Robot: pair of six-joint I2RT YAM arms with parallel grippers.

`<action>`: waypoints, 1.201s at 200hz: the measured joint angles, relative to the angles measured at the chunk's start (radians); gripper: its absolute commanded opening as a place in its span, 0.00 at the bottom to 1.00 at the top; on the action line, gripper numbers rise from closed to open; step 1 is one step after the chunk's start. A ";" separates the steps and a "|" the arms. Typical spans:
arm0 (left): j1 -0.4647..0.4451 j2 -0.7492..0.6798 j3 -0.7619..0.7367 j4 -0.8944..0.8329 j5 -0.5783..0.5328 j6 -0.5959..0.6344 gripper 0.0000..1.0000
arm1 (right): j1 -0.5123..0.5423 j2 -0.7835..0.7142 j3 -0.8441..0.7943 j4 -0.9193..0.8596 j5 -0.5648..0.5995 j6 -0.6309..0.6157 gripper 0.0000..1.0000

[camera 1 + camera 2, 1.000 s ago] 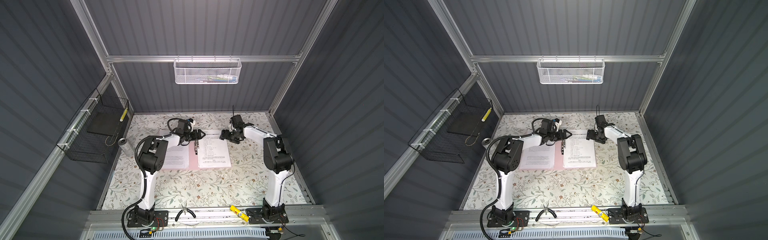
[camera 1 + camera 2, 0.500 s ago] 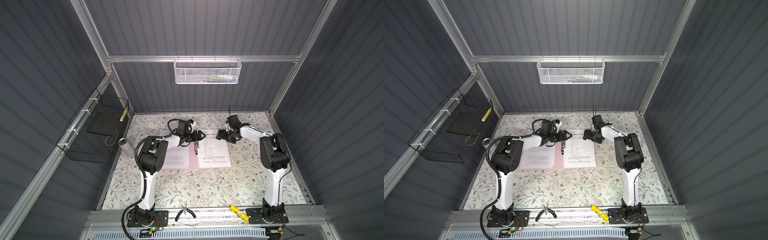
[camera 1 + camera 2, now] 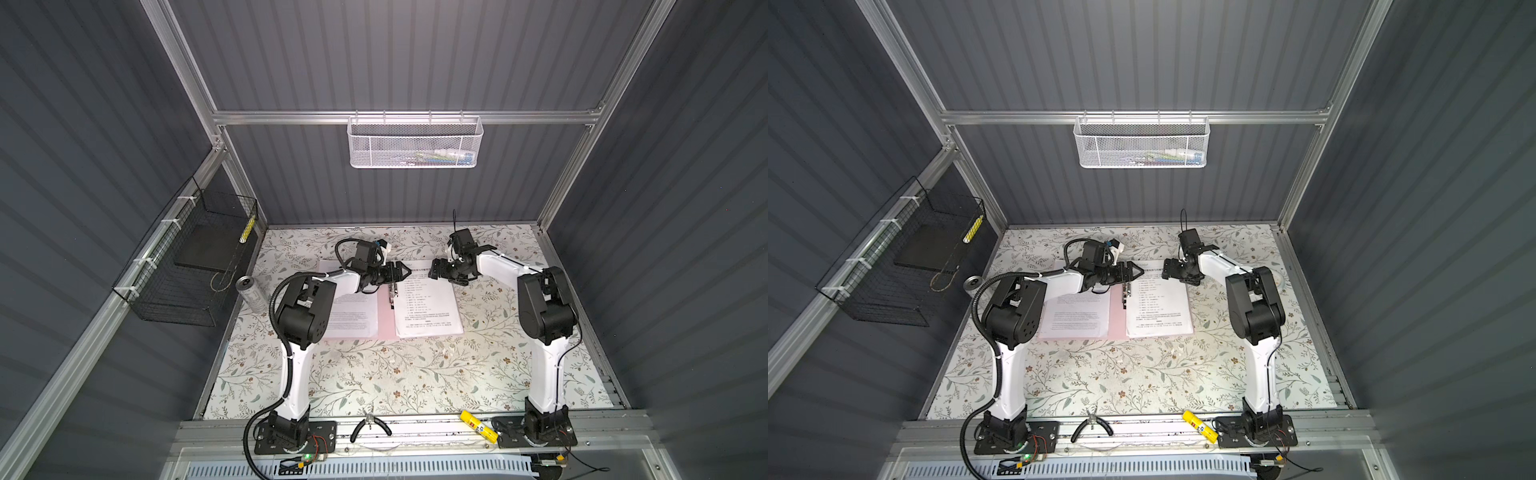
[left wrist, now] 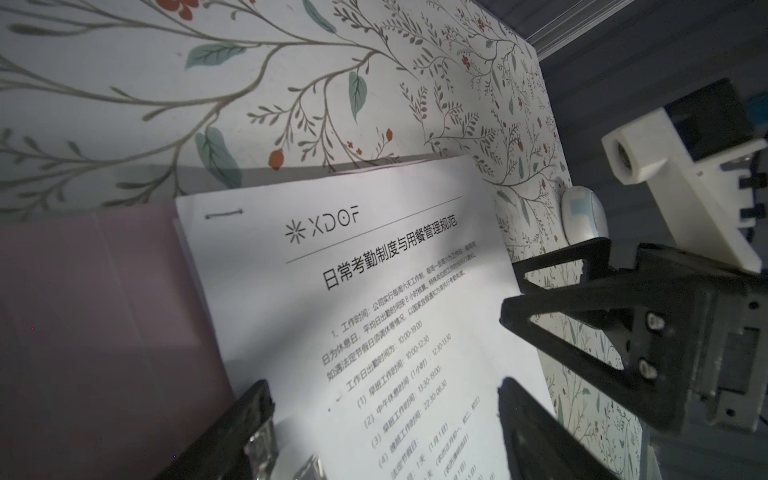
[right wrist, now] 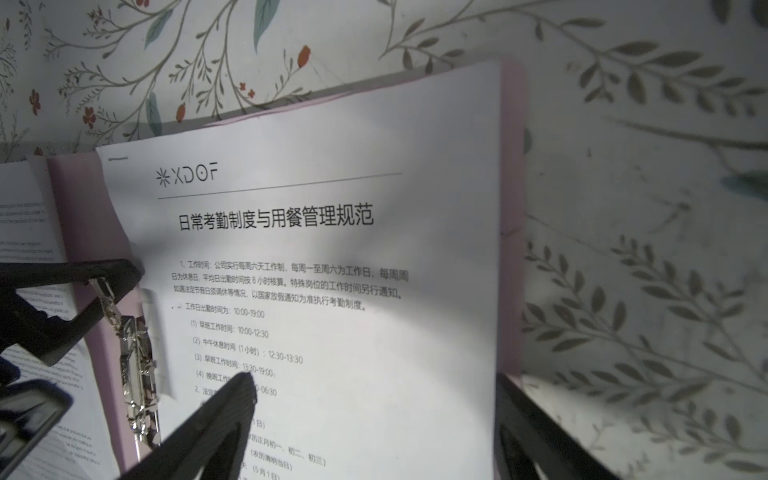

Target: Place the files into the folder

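Note files [image 3: 428, 309] flat on both halves of open folder [image 3: 384, 322] on table [image 3: 374, 374], clip [image 3: 391, 293] running near-to-far, L fingers [image 3: 401, 271] spread at its far end, R fingers [image 3: 436, 269] spread & empty just beside, over far sheet edge.

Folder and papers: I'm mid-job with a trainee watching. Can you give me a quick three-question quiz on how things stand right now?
1. True or false: the left gripper is shut on the metal clip.
2. In both top views, the sheet with the bold heading lies on: A) the right-hand half of the folder; B) bare tablecloth; C) the wire basket on the wall.
3. What does the right gripper hold?

Key
1. False: the left gripper stands open by the metal clip, gripping nothing.
2. A.
3. Nothing; its jaws are open over that sheet's far edge.
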 measured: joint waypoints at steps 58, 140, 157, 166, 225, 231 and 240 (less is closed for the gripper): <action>0.000 -0.020 -0.019 0.001 0.000 0.000 0.86 | 0.000 -0.032 -0.024 0.001 0.064 0.024 0.93; -0.019 -0.105 -0.087 0.050 0.018 0.000 0.86 | -0.001 -0.142 -0.069 0.031 0.080 0.027 0.93; -0.028 -0.122 -0.107 0.064 0.021 0.000 0.85 | -0.001 -0.142 -0.086 0.031 0.080 0.027 0.93; -0.031 -0.132 -0.120 0.068 0.022 0.000 0.85 | -0.001 -0.142 -0.092 0.031 0.080 0.027 0.93; -0.053 -0.208 -0.227 0.093 0.023 -0.002 0.85 | 0.002 -0.164 -0.116 0.035 0.078 0.036 0.90; -0.057 -0.217 -0.240 0.101 0.022 -0.005 0.85 | 0.004 -0.171 -0.122 0.038 0.075 0.039 0.89; -0.058 -0.234 -0.264 0.110 0.020 -0.008 0.85 | 0.008 -0.184 -0.132 0.040 0.064 0.046 0.86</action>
